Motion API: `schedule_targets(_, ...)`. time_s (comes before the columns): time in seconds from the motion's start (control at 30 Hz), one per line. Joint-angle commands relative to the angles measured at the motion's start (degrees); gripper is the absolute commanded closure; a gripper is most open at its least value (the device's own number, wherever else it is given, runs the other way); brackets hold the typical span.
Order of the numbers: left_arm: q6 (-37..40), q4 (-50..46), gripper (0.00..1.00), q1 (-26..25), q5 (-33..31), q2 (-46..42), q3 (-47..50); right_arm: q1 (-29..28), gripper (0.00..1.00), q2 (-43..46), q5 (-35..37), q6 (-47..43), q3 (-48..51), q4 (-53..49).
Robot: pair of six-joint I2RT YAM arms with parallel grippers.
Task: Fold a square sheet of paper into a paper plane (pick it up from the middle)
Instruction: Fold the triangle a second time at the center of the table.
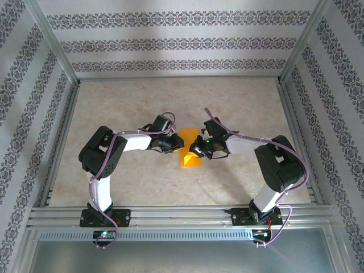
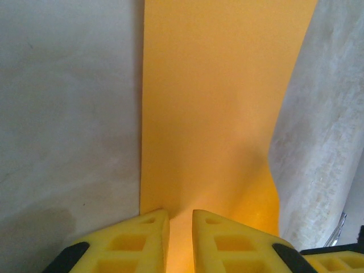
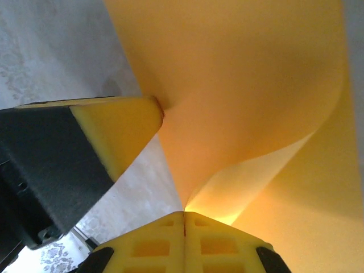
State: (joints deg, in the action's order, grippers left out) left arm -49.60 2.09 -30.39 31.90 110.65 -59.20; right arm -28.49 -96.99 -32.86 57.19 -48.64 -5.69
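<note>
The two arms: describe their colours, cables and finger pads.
Both arms, left and right, have white links with black joint housings and purple cables looping alongside. Each tool, left and right, has yellow fingers with square cut-outs on black mounts.

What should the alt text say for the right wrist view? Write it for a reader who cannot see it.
The right gripper, its yellow fingers pressed shut, pinches the edge of the square sheet of paper, bright orange and curling up in a fold. The left gripper, a yellow fingertip on a black body, touches the sheet from the left above the pale table.

Overhead view; wrist cameras close on paper (image 1: 190, 154).
</note>
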Motion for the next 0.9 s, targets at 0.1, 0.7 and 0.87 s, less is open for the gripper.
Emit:
schedule_targets(0.1,2.2,-4.3,0.81,-0.5,-0.8,-1.3,-1.8,-1.2,1.00,-3.3,1.6,-1.9,-2.2,0.9)
schedule_targets(0.7,5.3,-10.8,0.82,0.7,-4.2,3.9,-8.4,-1.1,1.00,-5.5,0.9,-2.9,-2.9,3.0)
schedule_targets(0.87,5.1,-12.3,0.83,0.8,-5.1,4.6,-8.3,-1.1,1.00,-6.4,0.5,-2.7,-3.7,4.0)
